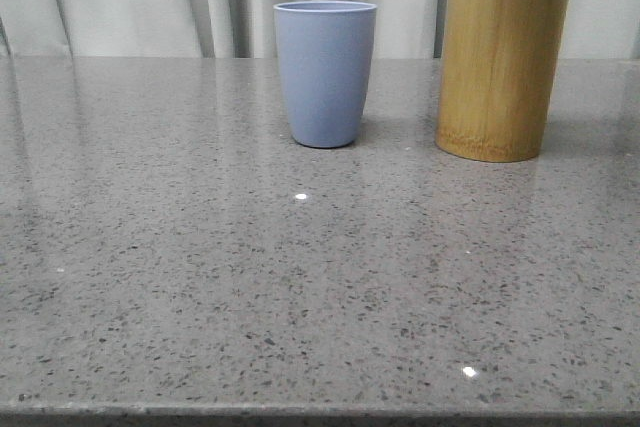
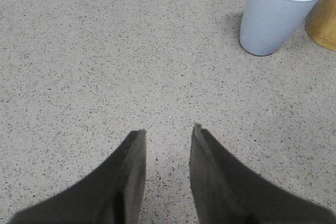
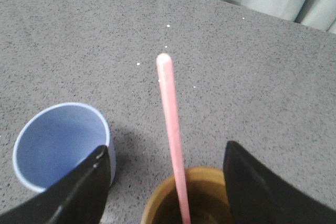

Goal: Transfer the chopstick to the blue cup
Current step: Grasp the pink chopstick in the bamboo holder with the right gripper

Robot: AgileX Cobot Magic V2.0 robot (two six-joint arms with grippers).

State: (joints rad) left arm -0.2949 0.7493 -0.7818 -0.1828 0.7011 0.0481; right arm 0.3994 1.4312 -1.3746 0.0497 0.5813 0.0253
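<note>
A pink chopstick stands in the bamboo holder, just beside the empty blue cup on the counter. The right gripper hangs spread above the holder; the left gripper is spread over bare counter.

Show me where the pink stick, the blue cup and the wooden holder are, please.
pale pink chopstick [image 3: 172,129]: right wrist view, middle of its shaft.
matte blue tapered cup [image 1: 324,77]: front view, its outer wall.
yellow-brown bamboo cylinder holder [image 1: 500,67]: front view, its side.
</note>
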